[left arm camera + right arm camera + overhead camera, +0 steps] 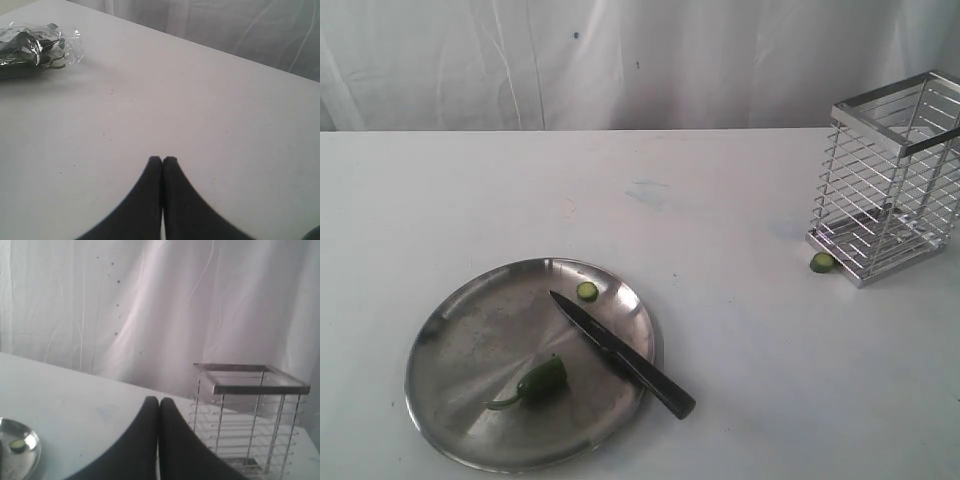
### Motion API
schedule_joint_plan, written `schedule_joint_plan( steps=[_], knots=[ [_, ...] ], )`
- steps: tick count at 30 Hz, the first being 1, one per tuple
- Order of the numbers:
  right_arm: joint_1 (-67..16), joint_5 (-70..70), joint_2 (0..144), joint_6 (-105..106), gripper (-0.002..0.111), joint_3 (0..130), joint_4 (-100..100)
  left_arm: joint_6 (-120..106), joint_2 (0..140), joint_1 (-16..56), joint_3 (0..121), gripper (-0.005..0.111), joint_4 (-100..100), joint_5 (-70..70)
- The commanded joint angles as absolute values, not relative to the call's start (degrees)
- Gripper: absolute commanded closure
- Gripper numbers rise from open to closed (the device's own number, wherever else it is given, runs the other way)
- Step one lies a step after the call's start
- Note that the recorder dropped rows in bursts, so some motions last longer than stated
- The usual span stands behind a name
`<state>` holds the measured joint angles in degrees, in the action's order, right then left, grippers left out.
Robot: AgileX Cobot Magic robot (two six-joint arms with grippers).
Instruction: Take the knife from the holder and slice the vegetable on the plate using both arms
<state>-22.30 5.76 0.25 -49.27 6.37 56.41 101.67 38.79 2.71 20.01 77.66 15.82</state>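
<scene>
The knife (623,354) lies across the plate's right side, its dark blade over the dish and its black handle jutting past the rim toward the front. On the silver plate (450,330) rests the green chili pepper (538,383), stem to the left. The chrome wire holder (892,180) stands empty at the far right and also shows in the right wrist view as the holder (250,415). Neither arm appears in the exterior view. My left gripper (162,159) is shut over bare table. My right gripper (159,400) is shut, with nothing between its fingers, well short of the holder.
One round green slice (587,291) sits on the plate's far rim, and another slice (822,262) lies on the table against the holder's base. A crinkled clear plastic bag (35,42) lies on the table in the left wrist view. A white curtain hangs behind the table.
</scene>
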Motion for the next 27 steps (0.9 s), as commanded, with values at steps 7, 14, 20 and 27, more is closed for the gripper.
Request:
schedule_joint_plan(
  steps=[7, 14, 20, 27],
  knots=[
    [-13.08, -6.57, 0.0, 8.34, 0.108, 0.0, 3.54, 101.55, 38.32, 2.63, 19.71, 0.107, 78.41, 16.16],
    [1.88, -2.31, 0.0, 3.61, 0.108, 0.0, 0.0, 101.55, 38.32, 2.63, 19.71, 0.107, 78.41, 16.16],
    [3.33, 18.9, 0.0, -4.02, 0.108, 0.0, 5.96, 101.55, 38.32, 2.63, 19.71, 0.107, 78.41, 16.16],
    [3.33, 19.27, 0.0, -3.59, 0.108, 0.0, 5.94, 101.55, 38.32, 2.63, 19.71, 0.107, 78.41, 16.16]
  ],
)
